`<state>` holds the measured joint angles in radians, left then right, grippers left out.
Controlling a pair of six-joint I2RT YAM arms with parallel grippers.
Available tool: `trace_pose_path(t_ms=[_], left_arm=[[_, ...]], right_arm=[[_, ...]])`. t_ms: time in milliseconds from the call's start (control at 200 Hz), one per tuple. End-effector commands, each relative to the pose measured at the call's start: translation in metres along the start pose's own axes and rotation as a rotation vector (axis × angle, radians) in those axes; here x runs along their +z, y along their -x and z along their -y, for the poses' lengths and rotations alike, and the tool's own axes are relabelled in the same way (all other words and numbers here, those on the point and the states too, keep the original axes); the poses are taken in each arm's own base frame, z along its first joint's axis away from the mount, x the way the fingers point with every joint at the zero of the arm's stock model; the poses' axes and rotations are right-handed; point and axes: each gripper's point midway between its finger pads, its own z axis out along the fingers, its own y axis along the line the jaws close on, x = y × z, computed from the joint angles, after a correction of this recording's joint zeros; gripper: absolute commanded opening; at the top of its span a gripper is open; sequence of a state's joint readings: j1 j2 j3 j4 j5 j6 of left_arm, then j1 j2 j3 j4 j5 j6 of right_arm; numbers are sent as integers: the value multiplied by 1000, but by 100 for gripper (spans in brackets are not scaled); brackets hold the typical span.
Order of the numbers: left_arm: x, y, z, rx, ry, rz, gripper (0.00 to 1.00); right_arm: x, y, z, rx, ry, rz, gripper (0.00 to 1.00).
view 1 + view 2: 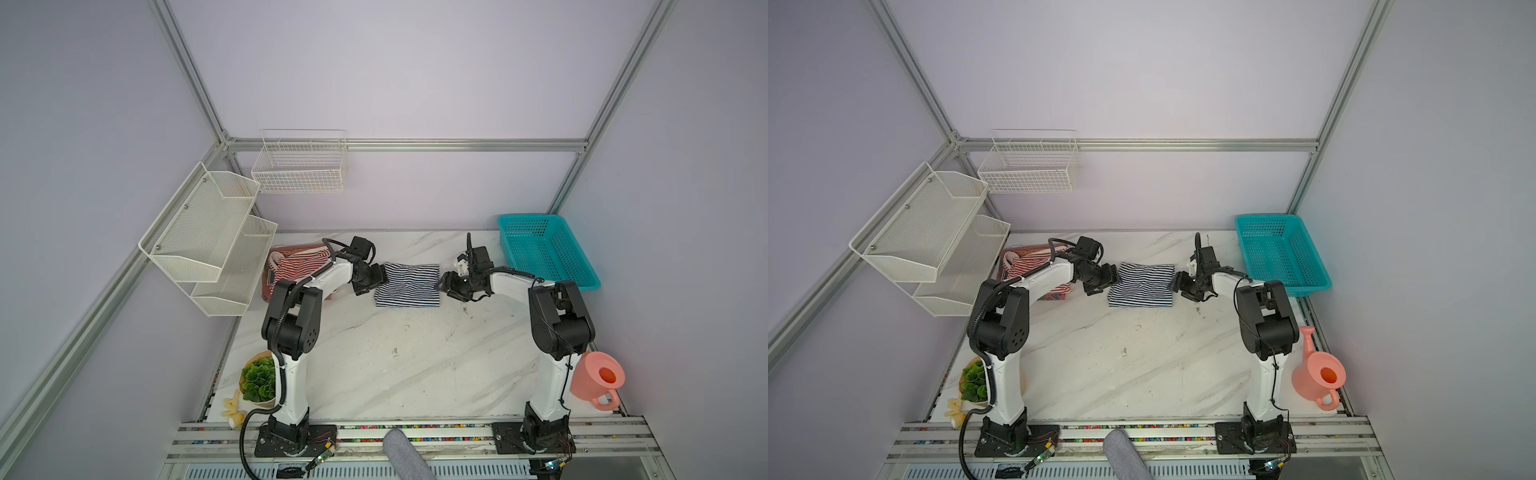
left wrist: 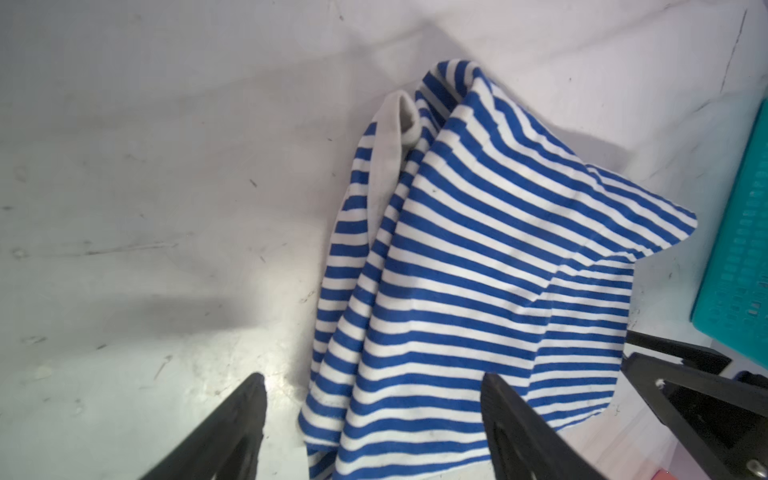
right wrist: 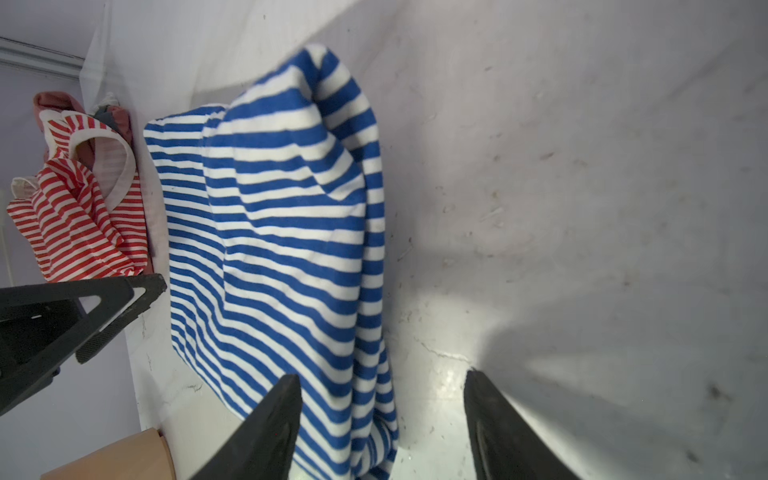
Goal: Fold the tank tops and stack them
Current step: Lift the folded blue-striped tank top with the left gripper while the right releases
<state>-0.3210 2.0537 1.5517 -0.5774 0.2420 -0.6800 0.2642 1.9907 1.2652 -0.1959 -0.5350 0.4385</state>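
The navy-and-white striped tank top (image 1: 409, 284) (image 1: 1142, 284) lies folded into a rough rectangle at the back middle of the marble table. My left gripper (image 1: 376, 280) (image 2: 372, 378) is at its left edge, open, with the cloth (image 2: 478, 270) lying loose below the spread jaws. At the top's right edge my right gripper (image 1: 442, 284) (image 3: 382, 376) is also open, one finger over the cloth (image 3: 282, 249) and one over bare table. The red-and-white striped tank top (image 1: 297, 266) (image 3: 79, 224) lies crumpled at the back left, behind my left arm.
A rust-red garment (image 1: 291, 251) lies under the red-striped top. A teal basket (image 1: 548, 249) stands at the back right. A pink watering can (image 1: 598, 380) sits front right and a wrapped green plant (image 1: 259, 378) front left. White mesh shelves (image 1: 208, 241) and a wire basket (image 1: 301, 162) hang on the walls.
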Motion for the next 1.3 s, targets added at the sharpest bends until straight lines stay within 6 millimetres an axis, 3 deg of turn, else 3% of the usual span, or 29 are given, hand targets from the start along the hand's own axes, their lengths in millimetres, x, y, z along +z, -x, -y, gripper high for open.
trace_pose_path(t_ms=[0, 260, 565, 935, 1035, 1115, 1295], left_arm=[[16, -7, 0, -16, -36, -26, 80], [42, -22, -5, -38, -55, -97, 80], [64, -37, 12, -62, -153, -148, 77], [88, -47, 4, -83, -157, -164, 44], [87, -39, 8, -75, -159, -145, 25], [82, -28, 13, -59, -159, -125, 0], [45, 14, 28, 30, -119, -36, 0]], right_arm=[[17, -15, 5, 11, 22, -46, 64], [42, -32, 7, 35, 44, -101, 63], [71, -49, 8, 63, 72, -162, 61], [92, -57, 4, 77, 109, -198, 61], [91, -57, 0, 75, 130, -201, 64], [85, -55, -4, 68, 136, -187, 66], [49, -34, -5, 72, 66, -66, 71]])
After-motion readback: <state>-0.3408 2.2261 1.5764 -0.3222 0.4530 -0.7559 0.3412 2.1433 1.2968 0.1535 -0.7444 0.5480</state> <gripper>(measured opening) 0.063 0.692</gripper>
